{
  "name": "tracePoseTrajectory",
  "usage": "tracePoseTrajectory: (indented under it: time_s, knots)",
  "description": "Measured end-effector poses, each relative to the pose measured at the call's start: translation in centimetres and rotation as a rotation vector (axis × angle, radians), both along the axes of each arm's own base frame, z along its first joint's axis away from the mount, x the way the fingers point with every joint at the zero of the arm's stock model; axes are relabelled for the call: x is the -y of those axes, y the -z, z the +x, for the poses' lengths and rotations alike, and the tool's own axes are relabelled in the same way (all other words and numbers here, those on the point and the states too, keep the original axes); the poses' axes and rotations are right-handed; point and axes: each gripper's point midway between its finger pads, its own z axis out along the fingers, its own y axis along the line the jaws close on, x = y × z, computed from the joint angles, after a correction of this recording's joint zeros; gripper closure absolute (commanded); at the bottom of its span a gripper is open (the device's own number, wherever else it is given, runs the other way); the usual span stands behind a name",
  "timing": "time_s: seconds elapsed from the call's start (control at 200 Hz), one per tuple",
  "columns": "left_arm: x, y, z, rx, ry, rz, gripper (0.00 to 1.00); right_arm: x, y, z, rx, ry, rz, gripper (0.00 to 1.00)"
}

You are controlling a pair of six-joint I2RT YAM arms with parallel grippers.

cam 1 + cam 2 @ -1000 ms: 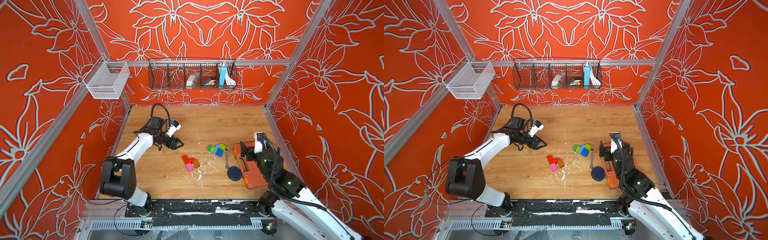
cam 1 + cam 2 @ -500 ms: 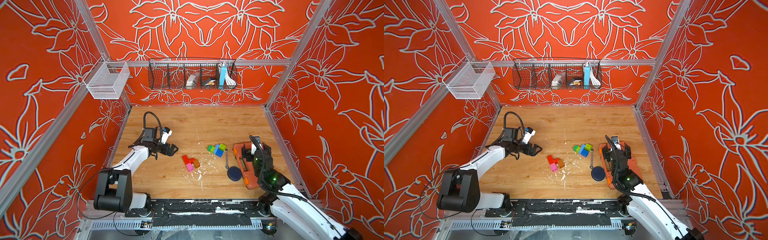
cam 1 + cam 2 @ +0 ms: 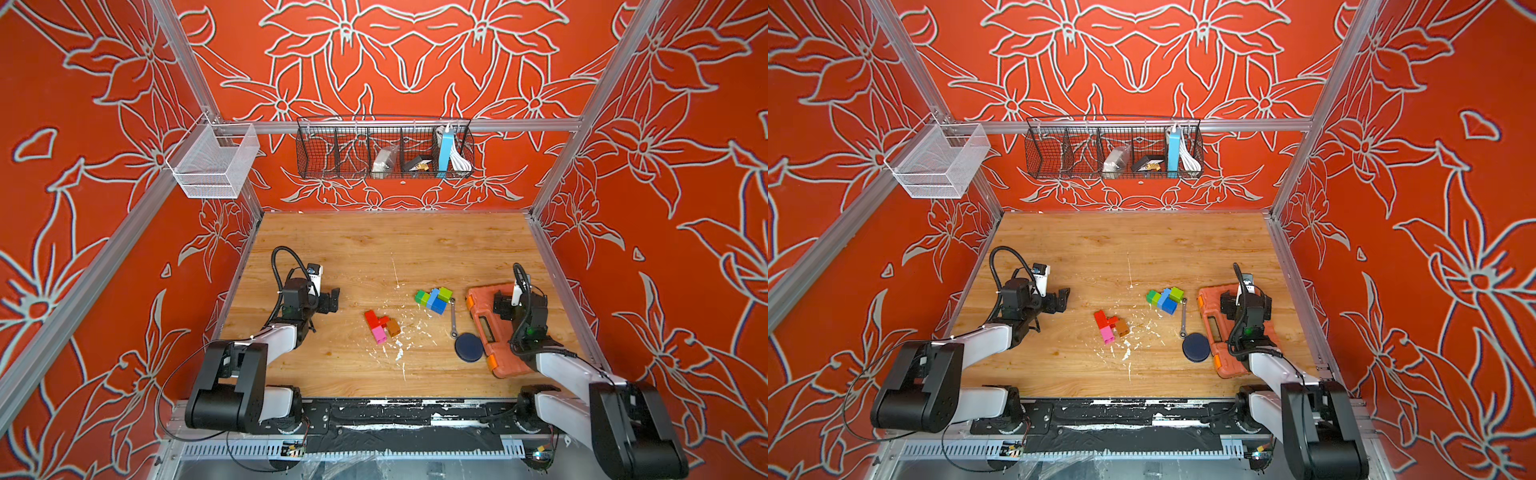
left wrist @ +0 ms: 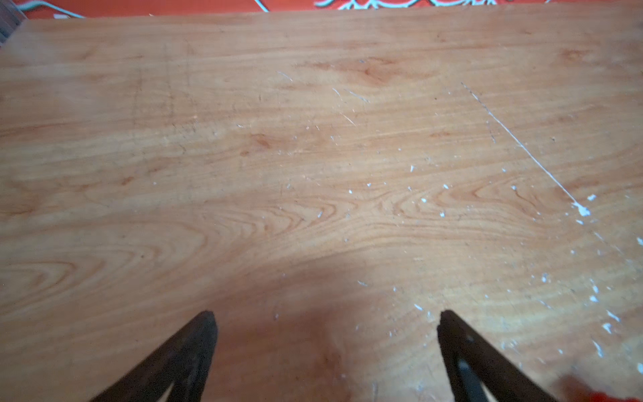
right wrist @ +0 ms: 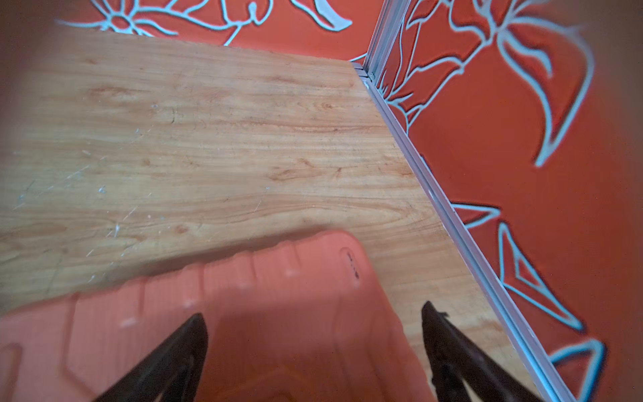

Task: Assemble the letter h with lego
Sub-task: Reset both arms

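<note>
The lego is seen in two small clusters near the middle of the wooden table (image 3: 374, 249), in both top views. The red, pink and amber-brown cluster (image 3: 380, 326) lies nearer the front edge, its bricks touching one another. The green, lime and blue cluster (image 3: 434, 298) is set a little farther back and toward the right arm's side, the blue bricks pressed against the green and lime ones. The two clusters are kept apart by bare wood flecked with white.

The left gripper (image 3: 332, 300) is held low over bare table on the left arm's side of the red cluster, apart from it. In the left wrist view its jaws are seen spread, with only wood between them. The right gripper (image 3: 500, 305) is poised above the orange tool case (image 3: 496, 351). In the right wrist view its jaws are likewise parted and nothing is gripped. The case's ribbed lid (image 5: 278, 313) is shown beneath them. Whether the lid is touched cannot be told.

A small wrench (image 3: 453, 316) is laid between the green cluster and the case, and a dark blue disc (image 3: 469, 347) rests at its near end, just beside the case.
</note>
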Motion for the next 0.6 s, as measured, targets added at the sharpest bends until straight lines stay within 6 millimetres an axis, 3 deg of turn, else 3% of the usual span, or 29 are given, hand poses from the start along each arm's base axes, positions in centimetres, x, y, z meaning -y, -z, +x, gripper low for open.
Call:
tracePoseTrajectory:
  time_s: [0.105,0.185,0.295,0.4,0.51,0.6]
  knots:
    - [-0.6,-0.2,1.2,0.042,-0.033,0.012,0.35,1.8,-1.7,-0.6,0.099,0.017,-0.004,0.36]
    - [-1.6,-1.1,2.5,0.096,-0.077,0.013,0.32,3.2,-4.0,-0.9,0.22,0.034,0.016,0.03]
    - [-3.1,-3.4,4.2,0.187,-0.141,0.003,0.31,5.5,-7.4,-1.4,0.432,0.067,0.037,0.02]
    - [-4.4,-5.4,5.2,0.28,-0.2,0.008,0.3,8.0,-8.4,-1.7,0.585,0.126,0.002,0.02]
    - [-6.1,-6.3,5.5,0.342,-0.266,0.043,0.28,10.3,-8.1,-1.2,0.699,0.193,-0.089,0.02]
    - [-7.5,-5.9,5.4,0.373,-0.331,0.083,0.21,11.3,-5.8,-0.2,0.748,0.213,-0.191,0.02]
